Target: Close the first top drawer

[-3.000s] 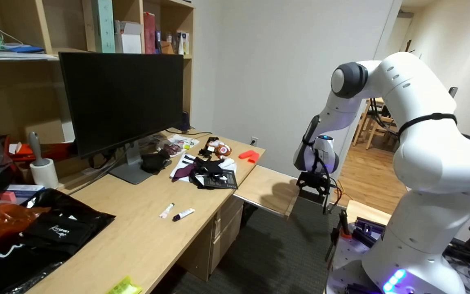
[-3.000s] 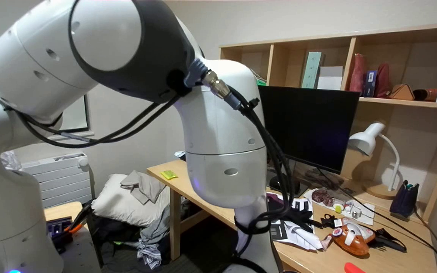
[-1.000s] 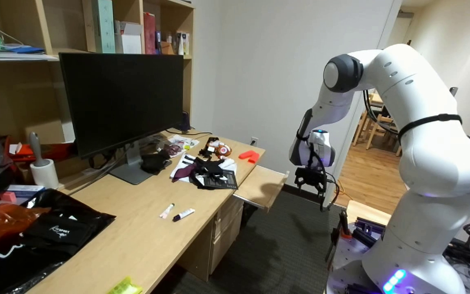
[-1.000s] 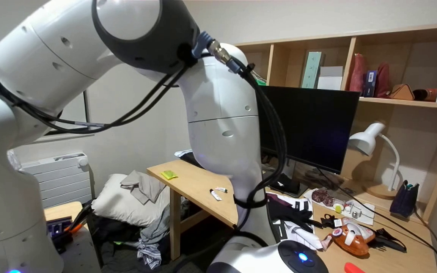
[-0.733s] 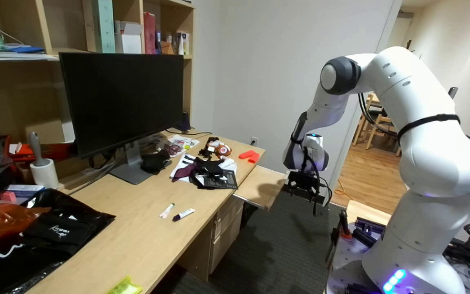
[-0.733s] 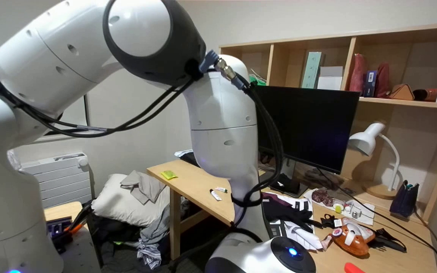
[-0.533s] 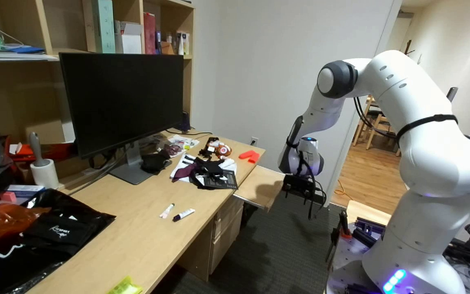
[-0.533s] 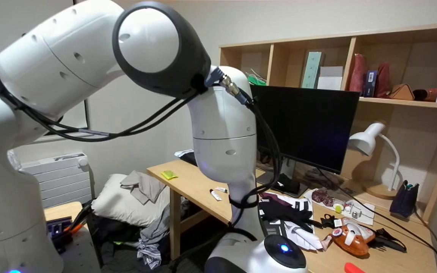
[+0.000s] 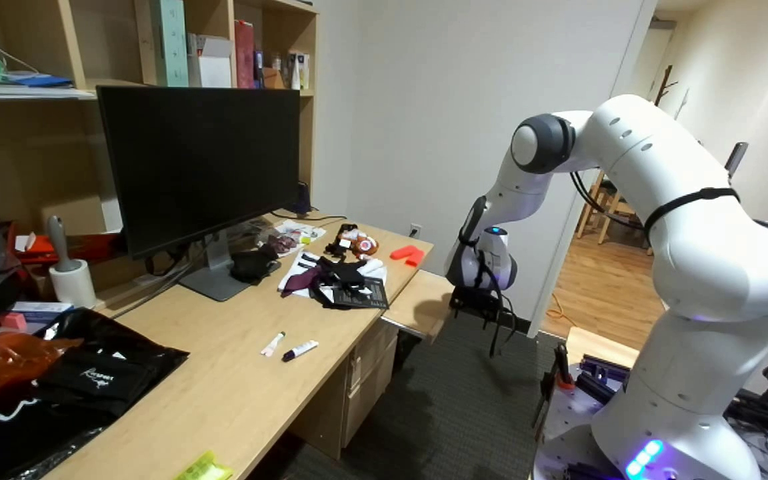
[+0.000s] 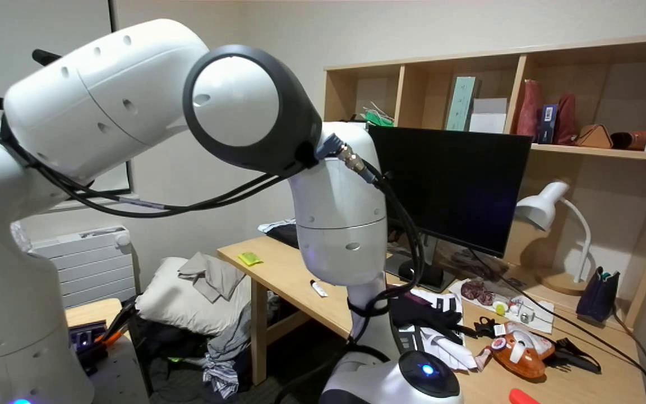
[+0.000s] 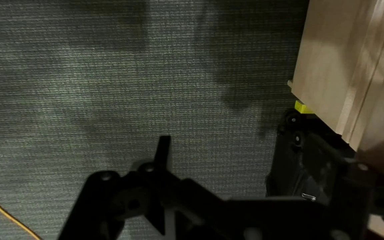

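Near the wall (image 9: pixel 451 120), we're seeing the first top drawer (image 9: pixel 421 301) sticking out from under the desk (image 9: pixel 224 360). We're hanging the gripper (image 9: pixel 471 318) just beside its outer front, fingers (image 11: pixel 163 151) spread apart, pointing down toward the carpet (image 11: pixel 128 86). Whether it's touching the drawer front, we're not making out.

The first top drawer (image 9: pixel 416 300) is a wide, flat box of pale tan wood, not very deep, the same colour as the worktop (image 9: pixel 224 373). In an exterior view it is a little right of the middle of the frame and a little below it. It is open, sticking out level from under the worktop's edge. Its front end faces right, its upper right corner is hidden, and a dark shadow lies across its right part.
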Robot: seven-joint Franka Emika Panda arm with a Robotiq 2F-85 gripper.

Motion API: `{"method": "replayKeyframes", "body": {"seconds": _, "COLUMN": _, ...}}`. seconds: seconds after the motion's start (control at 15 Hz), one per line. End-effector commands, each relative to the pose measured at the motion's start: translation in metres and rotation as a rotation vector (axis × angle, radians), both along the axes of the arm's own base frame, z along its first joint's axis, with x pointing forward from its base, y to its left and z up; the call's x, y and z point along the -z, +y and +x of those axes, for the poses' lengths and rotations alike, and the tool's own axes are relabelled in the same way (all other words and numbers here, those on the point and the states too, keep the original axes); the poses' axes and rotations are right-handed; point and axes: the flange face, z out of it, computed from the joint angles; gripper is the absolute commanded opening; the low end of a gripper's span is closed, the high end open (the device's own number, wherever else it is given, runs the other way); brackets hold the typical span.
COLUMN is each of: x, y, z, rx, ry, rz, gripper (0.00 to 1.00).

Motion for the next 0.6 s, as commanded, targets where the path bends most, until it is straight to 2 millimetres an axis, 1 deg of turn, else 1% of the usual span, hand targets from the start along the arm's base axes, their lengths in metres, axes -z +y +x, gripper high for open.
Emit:
{"method": "replayKeyframes", "body": {"seconds": 0.0, "x": -0.007, "y": -0.013, "z": 0.02, "rx": 0.042, "ry": -0.043, "rz": 0.005, "gripper": 1.0}}
{"method": "replayKeyframes", "body": {"seconds": 0.2, "x": -0.012, "y": -0.021, "z": 0.036, "rx": 0.048, "ry": -0.067, "rz": -0.005, "gripper": 1.0}}
{"method": "replayKeyframes", "body": {"seconds": 0.27, "x": -0.012, "y": -0.024, "z": 0.041, "rx": 0.054, "ry": -0.07, "rz": -0.005, "gripper": 1.0}}
{"method": "replayKeyframes", "body": {"seconds": 0.4, "x": -0.005, "y": -0.027, "z": 0.048, "rx": 0.07, "ry": -0.059, "rz": 0.003, "gripper": 1.0}}
{"method": "replayKeyframes", "body": {"seconds": 0.53, "x": -0.005, "y": -0.028, "z": 0.047, "rx": 0.081, "ry": -0.045, "rz": 0.018, "gripper": 1.0}}
